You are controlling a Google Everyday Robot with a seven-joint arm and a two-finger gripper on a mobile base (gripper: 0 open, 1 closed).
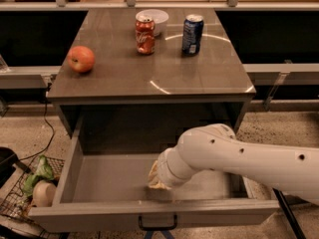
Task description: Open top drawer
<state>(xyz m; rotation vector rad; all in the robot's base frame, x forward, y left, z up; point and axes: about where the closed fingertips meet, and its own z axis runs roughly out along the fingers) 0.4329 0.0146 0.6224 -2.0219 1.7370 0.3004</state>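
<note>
Camera view shows the gripper (156, 179) low inside the drawer (99, 214), just behind the front panel and near its middle. The white arm (239, 158) reaches in from the right. Whether the gripper is open or closed, and whether it has hold of anything, cannot be told, because the wrist covers it.

The handle (157, 224) lies just in front of and below the gripper, on the outer face of the panel, so the panel stands between the two. The drawer stands far out of the cabinet, with both side walls exposed along most of their length.

Judgement: the opening step is at or near its end. If any travel remains, the next move calls for a short, straight pull toward the front. Otherwise it calls for letting go and lifting up and back to the right, clear of the panel's top edge and of the table (149, 81) overhanging behind the gripper.

On that table, well above and behind the gripper, stand an apple (80, 59), a red can (145, 35), a blue can (192, 34) and a bowl (152, 18). None of them bears on the task.
</note>
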